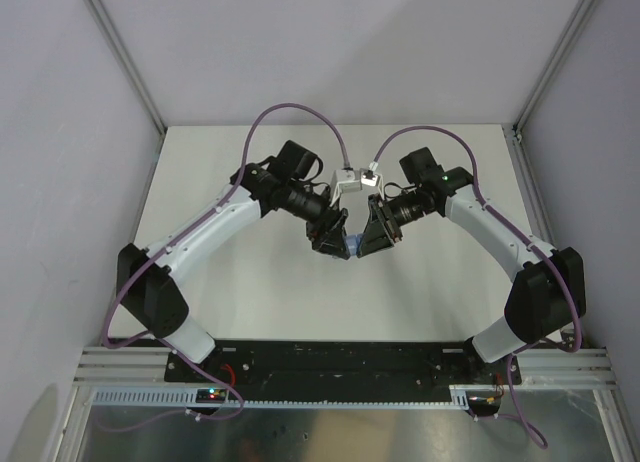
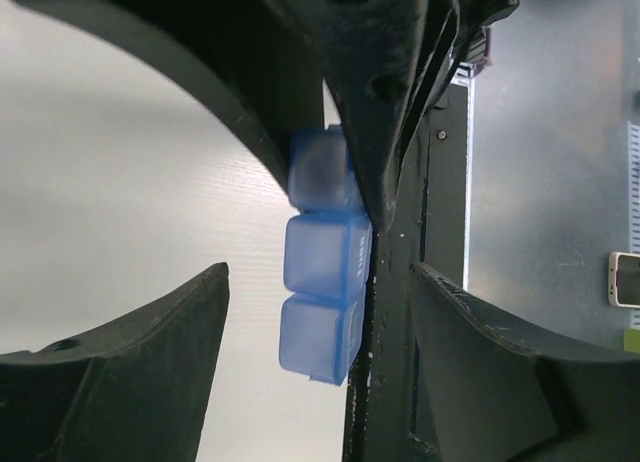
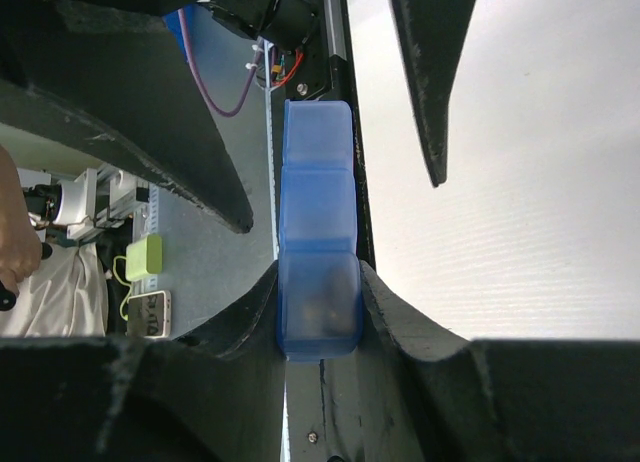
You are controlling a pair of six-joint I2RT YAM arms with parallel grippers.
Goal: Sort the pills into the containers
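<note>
Over the table's (image 1: pixel 250 312) middle, the right gripper (image 3: pixel 318 327) clamps an end compartment of the containers (image 3: pixel 318 212); the left gripper (image 2: pixel 320 272) stands spread, clear of them. Likely a hand-over; next, the left must withdraw without knocking them.

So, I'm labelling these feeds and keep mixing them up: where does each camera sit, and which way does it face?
Top external: above and behind the arms, looking down at the white table; both arms show, left claw and right claw meeting mid-table.
Left wrist: on the left arm, facing along its own open fingers at the blue containers.
Right wrist: on the right arm, facing along its own fingers, clamped on the containers' end compartment.
Shared: both wrist views show the containers and the other arm's claw.
</note>
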